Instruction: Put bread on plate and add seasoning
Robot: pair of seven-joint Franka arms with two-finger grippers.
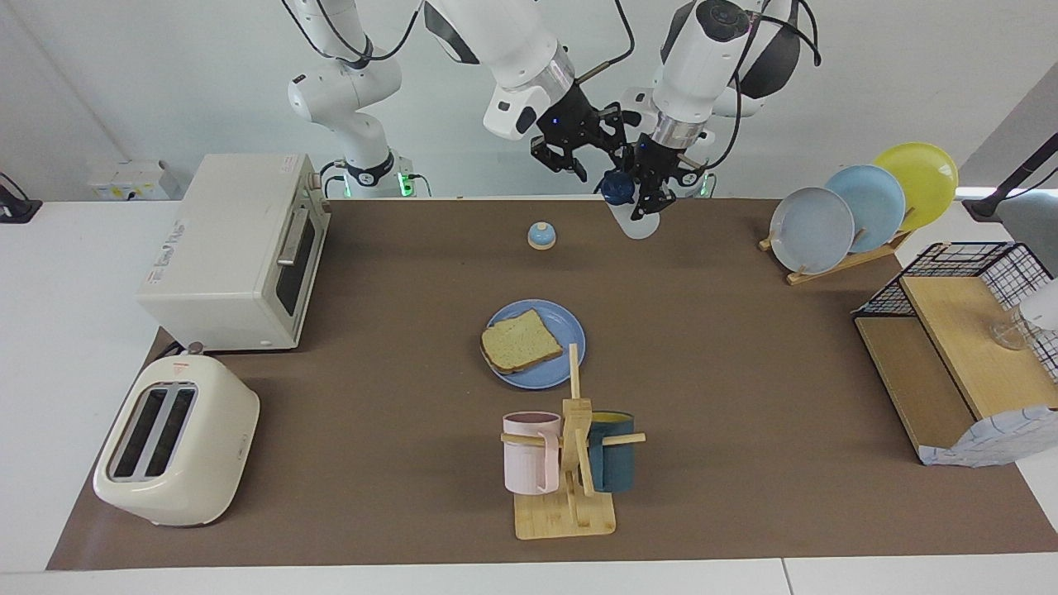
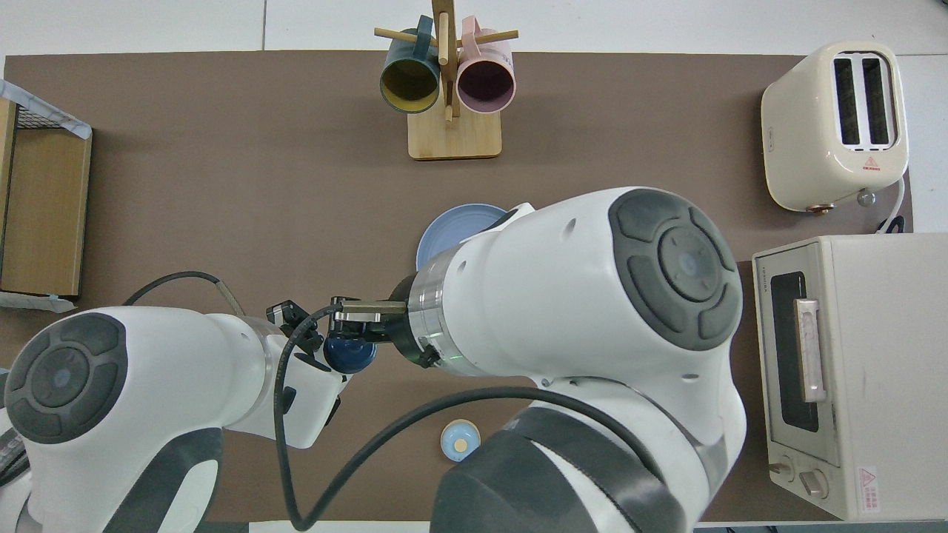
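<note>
The bread (image 1: 521, 340) lies flat on the blue plate (image 1: 570, 330) at the middle of the table. In the overhead view only part of the plate's rim (image 2: 448, 229) shows and the bread is hidden under my right arm. My left gripper (image 1: 649, 202) is shut on the seasoning bottle (image 1: 638, 225) and holds it in the air over the table, its navy cap (image 1: 616, 188) uppermost; the cap also shows in the overhead view (image 2: 349, 355). My right gripper (image 1: 562, 163) hangs open and empty close beside the cap, apart from it.
A blue-topped bell (image 1: 541, 235) sits nearer to the robots than the plate. A mug rack (image 1: 570, 463) stands farther out. A toaster oven (image 1: 240, 248) and a toaster (image 1: 178, 442) are at the right arm's end. A plate rack (image 1: 860, 211) and a wire shelf (image 1: 967, 347) are at the left arm's end.
</note>
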